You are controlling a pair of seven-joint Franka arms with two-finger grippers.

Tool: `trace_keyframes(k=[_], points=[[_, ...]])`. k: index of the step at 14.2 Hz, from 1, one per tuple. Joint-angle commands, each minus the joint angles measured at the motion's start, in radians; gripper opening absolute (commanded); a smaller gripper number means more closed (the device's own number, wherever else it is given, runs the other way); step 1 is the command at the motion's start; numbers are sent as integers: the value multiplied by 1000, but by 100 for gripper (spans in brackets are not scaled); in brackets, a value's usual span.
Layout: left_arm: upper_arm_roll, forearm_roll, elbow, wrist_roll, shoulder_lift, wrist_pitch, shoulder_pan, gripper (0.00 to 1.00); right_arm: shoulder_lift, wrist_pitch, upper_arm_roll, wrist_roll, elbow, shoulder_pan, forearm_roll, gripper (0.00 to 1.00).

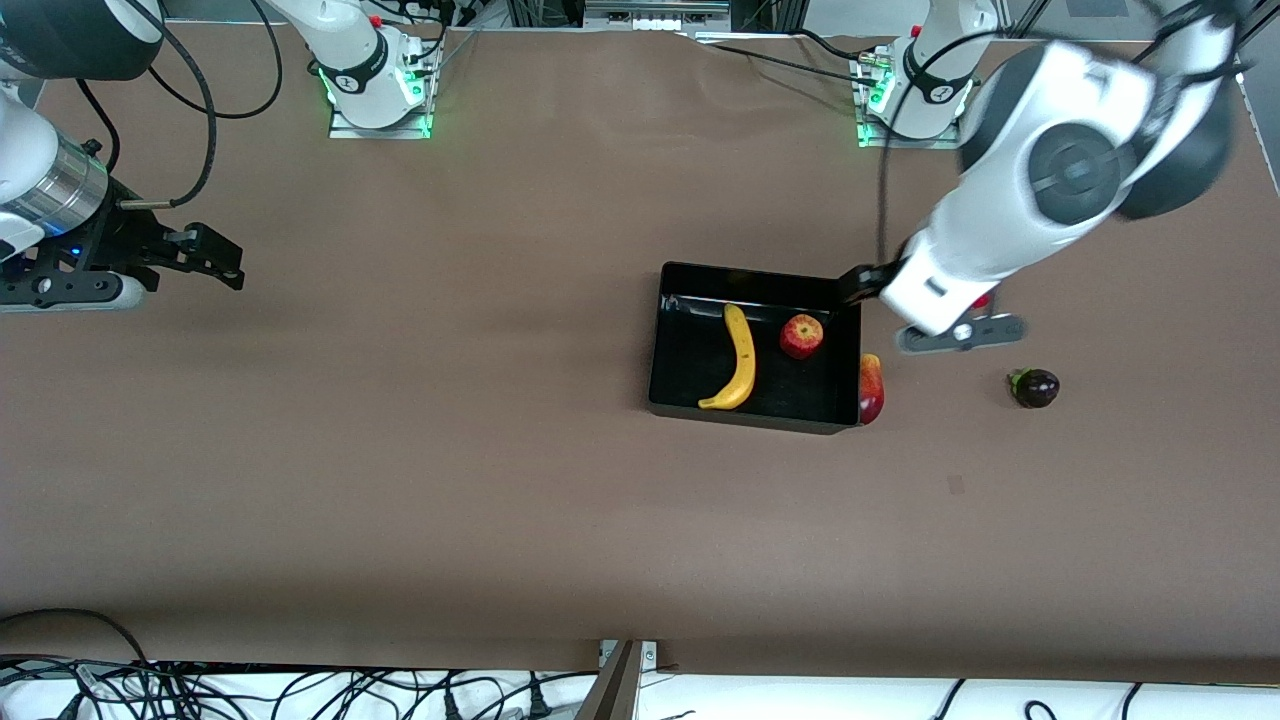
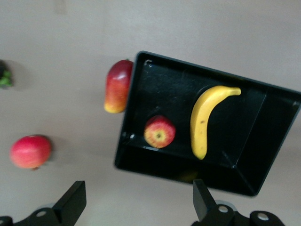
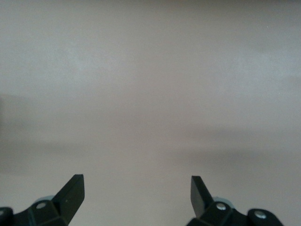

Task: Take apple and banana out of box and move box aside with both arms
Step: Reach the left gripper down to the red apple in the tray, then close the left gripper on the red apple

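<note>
The black box (image 1: 690, 345) lies on the table, nearer the left arm's end. In it are the yellow banana (image 1: 739, 360) and the small red apple (image 1: 801, 336), apart from each other. My left gripper (image 1: 868, 285) is open and empty, over the table just beside the box's corner farthest from the front camera, toward the left arm's end. The left wrist view shows the box (image 2: 155, 165), the banana (image 2: 206, 120) and the apple (image 2: 159, 132) ahead of that gripper (image 2: 138, 202). My right gripper (image 1: 215, 262) waits open and empty over bare table at the right arm's end; it also shows in the right wrist view (image 3: 137, 195).
A red and yellow fruit (image 1: 871, 388) lies against the outside of the box wall toward the left arm's end (image 2: 117, 85). A dark purple fruit (image 1: 1035, 387) lies farther toward that end. A round red fruit (image 2: 30, 151) lies on the table, mostly hidden under the left hand in the front view.
</note>
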Motion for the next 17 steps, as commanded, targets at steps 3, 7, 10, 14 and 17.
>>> trace_keyframes(k=[3, 7, 10, 14, 17], points=[[-50, 109, -309, -153, -19, 335, 12, 100, -5, -12, 0, -16, 5, -5, 18, 100], [-61, 243, -400, -367, 62, 481, -34, 100, -5, -12, 0, -16, 5, -5, 18, 100], [-61, 393, -399, -542, 138, 530, -65, 100, -7, -12, 0, -16, 5, -5, 18, 100], [-61, 430, -399, -589, 199, 575, -65, 100, -7, -10, 0, -16, 5, -5, 18, 100], [-63, 432, -399, -590, 213, 598, -65, 100, -5, -12, 0, -16, 5, -5, 18, 100]])
